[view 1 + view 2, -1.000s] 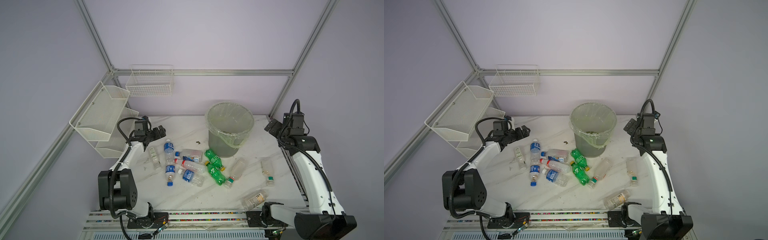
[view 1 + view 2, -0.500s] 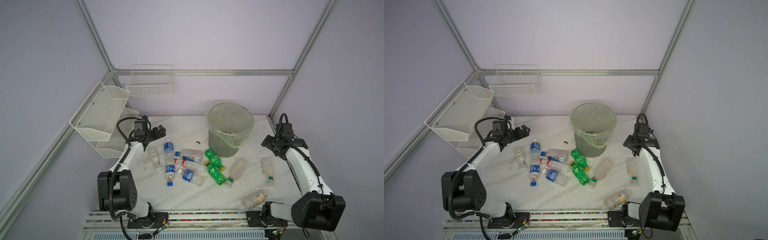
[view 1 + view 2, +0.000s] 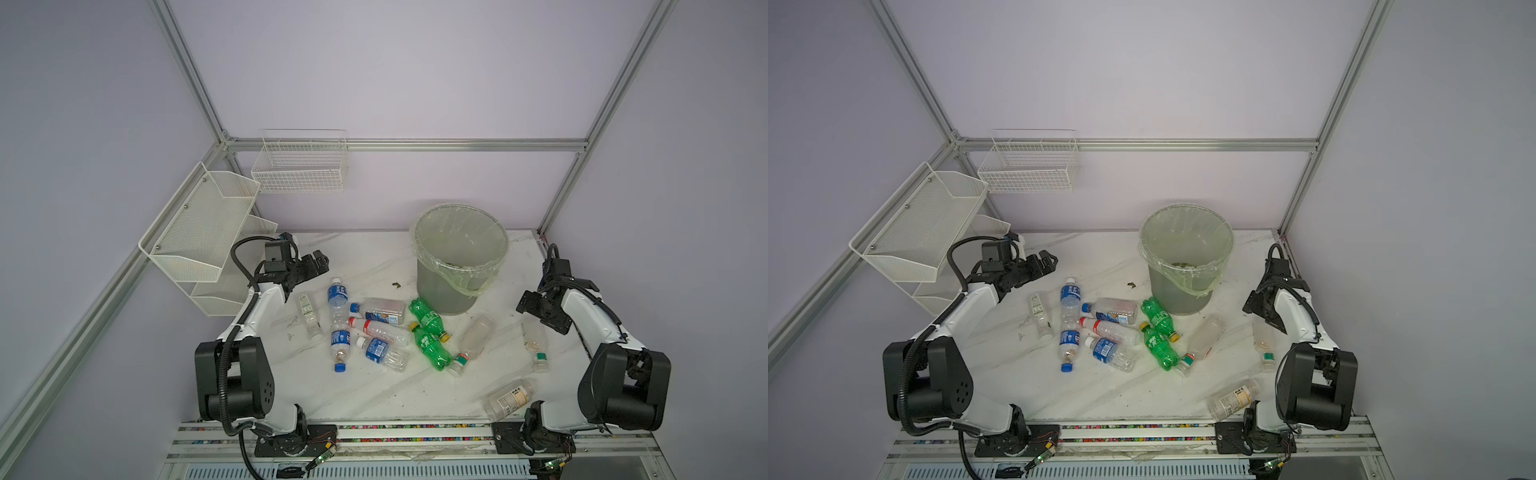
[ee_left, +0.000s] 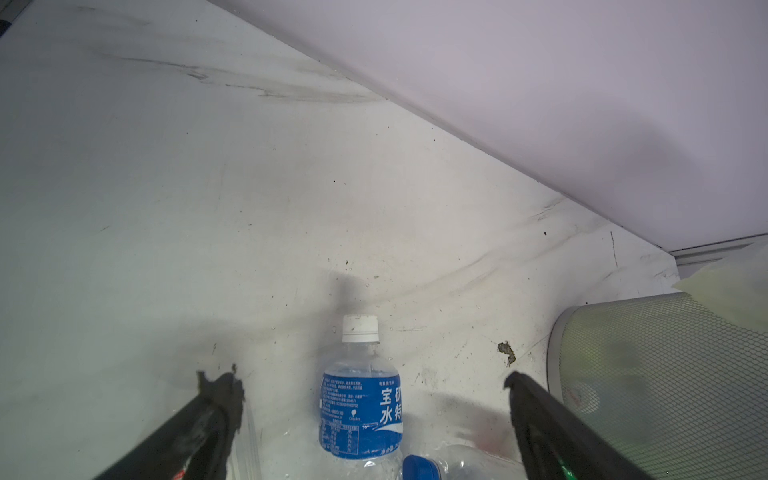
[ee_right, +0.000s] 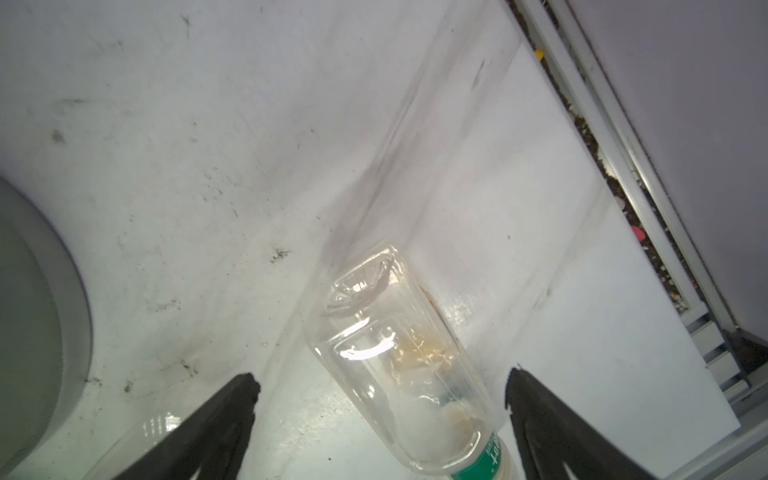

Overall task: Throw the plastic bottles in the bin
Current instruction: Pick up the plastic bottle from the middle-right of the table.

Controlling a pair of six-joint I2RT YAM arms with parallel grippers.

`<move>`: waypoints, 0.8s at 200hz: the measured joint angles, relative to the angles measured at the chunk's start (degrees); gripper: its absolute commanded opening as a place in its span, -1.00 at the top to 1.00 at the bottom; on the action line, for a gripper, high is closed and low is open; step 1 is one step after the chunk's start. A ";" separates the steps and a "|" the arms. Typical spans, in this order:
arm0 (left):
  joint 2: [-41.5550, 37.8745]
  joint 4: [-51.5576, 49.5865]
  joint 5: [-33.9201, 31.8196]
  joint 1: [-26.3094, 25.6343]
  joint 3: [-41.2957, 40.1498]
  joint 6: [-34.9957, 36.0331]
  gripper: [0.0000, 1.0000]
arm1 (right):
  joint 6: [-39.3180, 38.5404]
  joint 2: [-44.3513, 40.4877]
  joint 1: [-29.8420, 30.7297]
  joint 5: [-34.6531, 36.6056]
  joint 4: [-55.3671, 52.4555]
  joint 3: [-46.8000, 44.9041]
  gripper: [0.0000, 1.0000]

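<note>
Though the left end effector (image 4: 368,380) and right end effector (image 5: 380,384) both hang open and empty, the right hovers over a skewed clear bottle (image 5: 399,353); closing could squirt it off the right edge of the counter (image 5: 166,166).

- Pale purple walls (image 3: 415,83) stand all around, with silver bars (image 3: 395,144) at the corners.
- White mesh shelves (image 3: 199,232) hang just behind the left gripper (image 3: 316,264).
- A white wire basket (image 3: 299,166) hangs higher, beyond that gripper.
- The table (image 3: 374,392) under it is white.
</note>
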 measured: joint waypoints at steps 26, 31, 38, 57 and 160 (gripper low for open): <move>0.33 -0.11 0.42 0.50 0.00 -0.48 -1.00 | -0.37 0.04 -0.07 -0.50 0.33 -1.53 -0.95; 0.33 -0.11 0.52 0.59 0.00 -0.55 -1.00 | -0.37 0.04 -0.04 -0.59 0.48 -1.73 -0.95; 0.33 -0.11 0.59 0.63 0.00 -0.61 -0.99 | -0.37 0.04 -0.04 -0.63 0.68 -1.97 -0.95; 0.33 -0.11 0.79 0.74 0.00 -0.98 -1.00 | -0.37 0.57 -0.07 -0.76 1.03 -2.25 -0.95; 0.33 -0.11 1.62 1.09 0.00 -1.22 -1.00 | -0.35 6.23 -0.11 -1.20 5.01 -4.22 -0.48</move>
